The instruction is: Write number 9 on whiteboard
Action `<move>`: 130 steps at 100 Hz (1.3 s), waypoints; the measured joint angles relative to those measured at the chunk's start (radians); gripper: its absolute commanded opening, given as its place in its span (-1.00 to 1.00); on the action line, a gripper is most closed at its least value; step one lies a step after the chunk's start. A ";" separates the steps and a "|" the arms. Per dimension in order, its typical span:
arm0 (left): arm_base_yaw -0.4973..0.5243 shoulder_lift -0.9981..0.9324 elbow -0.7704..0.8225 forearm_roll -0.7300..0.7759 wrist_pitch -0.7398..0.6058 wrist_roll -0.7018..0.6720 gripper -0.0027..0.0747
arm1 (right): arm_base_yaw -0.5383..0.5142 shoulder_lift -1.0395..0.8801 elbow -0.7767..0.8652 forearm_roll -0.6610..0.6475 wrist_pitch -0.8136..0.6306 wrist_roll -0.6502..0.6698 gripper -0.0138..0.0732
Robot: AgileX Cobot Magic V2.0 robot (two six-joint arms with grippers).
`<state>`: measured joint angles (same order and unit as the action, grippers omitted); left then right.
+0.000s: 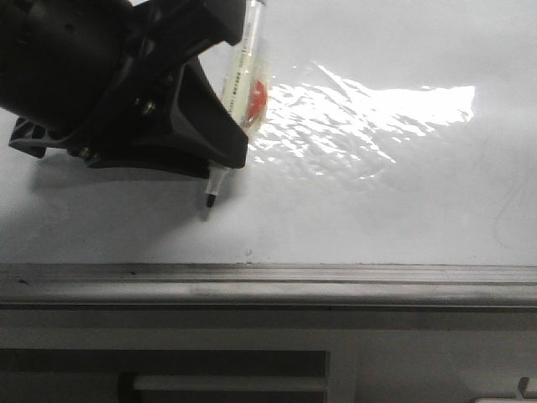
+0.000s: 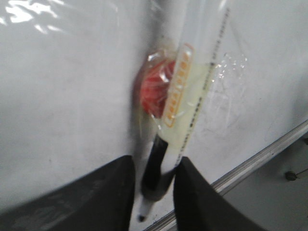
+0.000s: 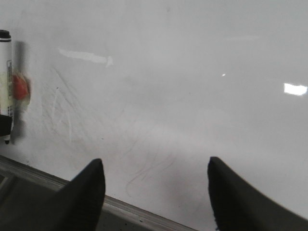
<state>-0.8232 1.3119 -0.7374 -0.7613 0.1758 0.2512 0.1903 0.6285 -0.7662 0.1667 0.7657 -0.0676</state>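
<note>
Your left hand is closed on the marker pen, its two black fingers pinching the barrel just above the dark tip. The pen stands steeply over the whiteboard, tip down near the board's grey rim on the side nearest the robot. In the front view the tip sits at or just above the film; contact cannot be confirmed, as the tip and its shadow nearly meet.

Your right hand is spread wide and carries nothing; it hangs over bare board to the side of the pen.

As to progress: no legible number 9 appears in any view. The board around the tip shows only glare, wrinkled film and faint grey scuffs. A tiny dark speck lies close to the rim, too small to count as a stroke.

Judgement: the pen is gripped and positioned, but the writing itself looks not yet begun, or barely so. The loop and the tail of the figure both remain to be drawn.
</note>
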 measured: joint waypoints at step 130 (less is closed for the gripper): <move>0.005 -0.179 0.151 -0.509 0.586 1.443 -0.98 | 0.070 0.007 0.250 1.046 0.119 -1.362 0.26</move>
<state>-0.8177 1.1332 -0.5869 -1.2705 0.7615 1.6941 0.2598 0.6353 -0.5161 1.2128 0.8847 -1.4295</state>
